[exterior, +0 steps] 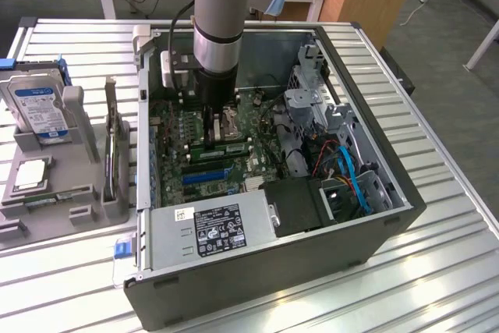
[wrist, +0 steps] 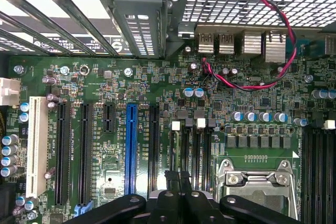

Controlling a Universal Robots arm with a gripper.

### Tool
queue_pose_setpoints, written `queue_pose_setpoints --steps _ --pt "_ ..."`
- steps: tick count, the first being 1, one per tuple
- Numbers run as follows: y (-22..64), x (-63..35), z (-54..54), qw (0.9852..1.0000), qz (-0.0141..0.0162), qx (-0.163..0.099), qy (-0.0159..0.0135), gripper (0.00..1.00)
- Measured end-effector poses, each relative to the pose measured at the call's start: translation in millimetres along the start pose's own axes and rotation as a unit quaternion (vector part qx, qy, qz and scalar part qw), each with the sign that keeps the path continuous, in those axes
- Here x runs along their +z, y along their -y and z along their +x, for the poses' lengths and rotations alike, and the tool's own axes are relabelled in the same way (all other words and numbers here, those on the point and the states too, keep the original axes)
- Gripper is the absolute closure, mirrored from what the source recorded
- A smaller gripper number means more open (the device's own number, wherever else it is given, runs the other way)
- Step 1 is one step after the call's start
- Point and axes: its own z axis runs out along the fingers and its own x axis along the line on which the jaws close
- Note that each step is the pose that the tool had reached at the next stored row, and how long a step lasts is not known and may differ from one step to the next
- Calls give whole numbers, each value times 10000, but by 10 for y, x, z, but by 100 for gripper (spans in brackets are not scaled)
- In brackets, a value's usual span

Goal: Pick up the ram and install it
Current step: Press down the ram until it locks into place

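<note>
Arm [exterior: 218, 13] comes straight down from above into the open computer case [exterior: 390, 216], its grey column upright over the middle of the green motherboard [wrist: 157, 87] and the wrist low inside the case walls. Gripper [wrist: 178, 174] is clenched: the two black fingers [wrist: 170, 182] sit pressed together, no gap between them, tips pointing down at the row of black memory slots [wrist: 197, 150] beside the silver processor socket [wrist: 257, 182]. Nothing can be made out clamped between the fingers. The ram [exterior: 226, 148] shows in the exterior view as a narrow green strip standing on edge in that slot row, just in front of the socket and close below the wrist; whether the fingertips touch its top edge cannot be told. Room around the tool: the blue expansion slot [wrist: 130, 148] and the long black slots lie on one side, the socket on the other, all low and flat. Tighter edges: the rear wall of the case behind the arm, the metal drive cage [exterior: 312, 103] toward the exterior view's right, the grey power supply [exterior: 222, 228] along the near wall. A red and black wire pair [wrist: 247, 80] loops over the board near the rear ports, apart from the fingers. Outside the case, on the exterior view's left, a grey parts tray [exterior: 82, 216] holds a hard drive [exterior: 39, 107].
</note>
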Motion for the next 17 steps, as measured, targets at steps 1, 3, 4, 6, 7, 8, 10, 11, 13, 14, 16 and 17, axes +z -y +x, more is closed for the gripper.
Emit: queue_pose_setpoints --steps 1,3,4,6,7,8,10,11,13,14,16,17 --pt "0 0 0 10000 0 0 0 90" --pt "0 1 0 10000 0 0 1 90" --pt "0 2 0 10000 0 0 1 90" --pt "0 1 0 10000 0 0 1 90" --pt "0 2 0 10000 0 0 1 90" --pt "0 2 0 10000 0 0 1 90" --pt "0 5 0 10000 0 0 1 90" --pt "0 5 0 10000 0 0 1 90" --pt "0 5 0 10000 0 0 1 90" --pt "0 5 0 10000 0 0 1 90" --pt "0 5 0 10000 0 0 1 90" --pt "0 3 0 10000 1 0 2 90"
